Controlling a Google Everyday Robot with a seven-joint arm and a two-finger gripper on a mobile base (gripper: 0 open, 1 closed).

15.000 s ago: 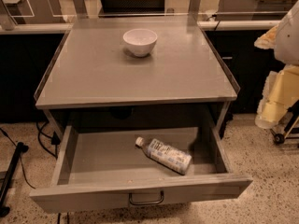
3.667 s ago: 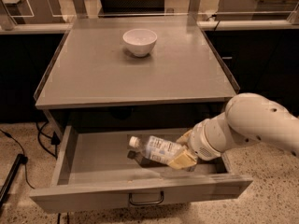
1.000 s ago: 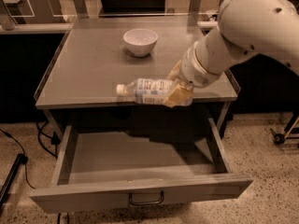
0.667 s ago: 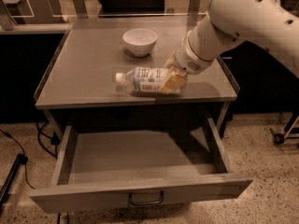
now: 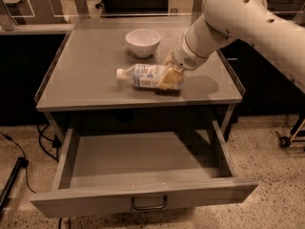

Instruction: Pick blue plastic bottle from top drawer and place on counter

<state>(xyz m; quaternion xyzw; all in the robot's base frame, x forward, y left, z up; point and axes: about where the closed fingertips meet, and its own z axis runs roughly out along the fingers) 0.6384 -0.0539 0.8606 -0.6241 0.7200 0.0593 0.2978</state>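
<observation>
The blue plastic bottle (image 5: 143, 76) lies on its side over the counter (image 5: 90, 75), white cap pointing left, just in front of the white bowl. My gripper (image 5: 170, 78) is shut on the bottle's right end, its tan fingers (image 5: 167, 77) wrapped around the body. The bottle is at or just above the counter surface; I cannot tell if it touches. The white arm reaches in from the upper right. The top drawer (image 5: 143, 194) stands pulled out below with nothing in it, its metal loop handle (image 5: 149, 203) at the front.
A white bowl (image 5: 142, 42) stands at the back middle of the counter. Low raised rims (image 5: 231, 75) run along the counter's sides. Black cables (image 5: 19, 166) lie on the speckled floor at left. A wheeled base (image 5: 288, 138) stands at right.
The gripper lifted the bottle out of the drawer, carried it up over the counter's front, then moved it further back and lower, close in front of the bowl.
</observation>
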